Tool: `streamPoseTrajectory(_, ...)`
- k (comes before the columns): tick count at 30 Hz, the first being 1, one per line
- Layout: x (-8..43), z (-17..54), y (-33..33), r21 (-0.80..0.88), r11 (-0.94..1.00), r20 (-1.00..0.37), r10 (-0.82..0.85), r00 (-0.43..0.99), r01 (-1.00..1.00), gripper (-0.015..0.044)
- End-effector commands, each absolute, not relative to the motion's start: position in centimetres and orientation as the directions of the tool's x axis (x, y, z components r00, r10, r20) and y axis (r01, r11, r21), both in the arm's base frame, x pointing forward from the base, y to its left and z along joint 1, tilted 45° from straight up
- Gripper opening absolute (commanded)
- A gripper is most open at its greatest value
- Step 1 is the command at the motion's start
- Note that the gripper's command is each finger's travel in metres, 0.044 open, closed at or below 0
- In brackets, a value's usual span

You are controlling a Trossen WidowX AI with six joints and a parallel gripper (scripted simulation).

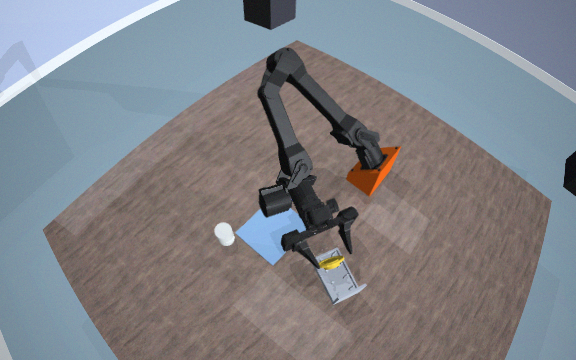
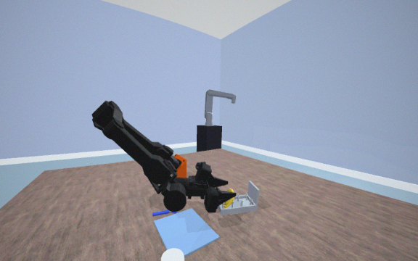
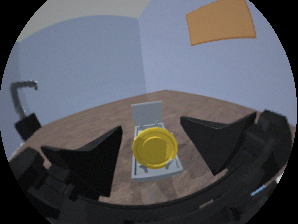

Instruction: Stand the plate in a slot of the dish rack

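Between the rack's [image 3: 154,163] rails stands a round yellow plate [image 3: 153,148]; pincer [image 3: 154,143] wide open, empty.

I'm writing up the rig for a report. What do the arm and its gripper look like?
The arm is matte dark grey to black, built of blocky, angular links with rounded joint housings, mounted on an orange wedge-shaped base. The gripper has two black, tapering, pointed fingers on a crossbar. No cables or markings are visible.
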State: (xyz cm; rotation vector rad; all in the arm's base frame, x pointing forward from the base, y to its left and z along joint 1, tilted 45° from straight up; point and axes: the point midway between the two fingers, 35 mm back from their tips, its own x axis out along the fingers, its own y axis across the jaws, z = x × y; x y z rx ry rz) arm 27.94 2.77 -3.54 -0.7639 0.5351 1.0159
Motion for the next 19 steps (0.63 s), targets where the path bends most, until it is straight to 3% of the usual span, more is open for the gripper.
streamPoseTrajectory(1,28.3,0.0,6.1,-0.318,0.312,-0.706,0.552,0.443,-0.895,0.0400)
streamPoseTrajectory(12,28.5,2.9,9.2,-0.309,0.325,-0.697,0.562,0.445,-0.894,0.0400)
streamPoseTrajectory(19,28.2,2.4,9.6,-0.166,0.426,-0.786,0.488,0.380,-0.889,0.0400)
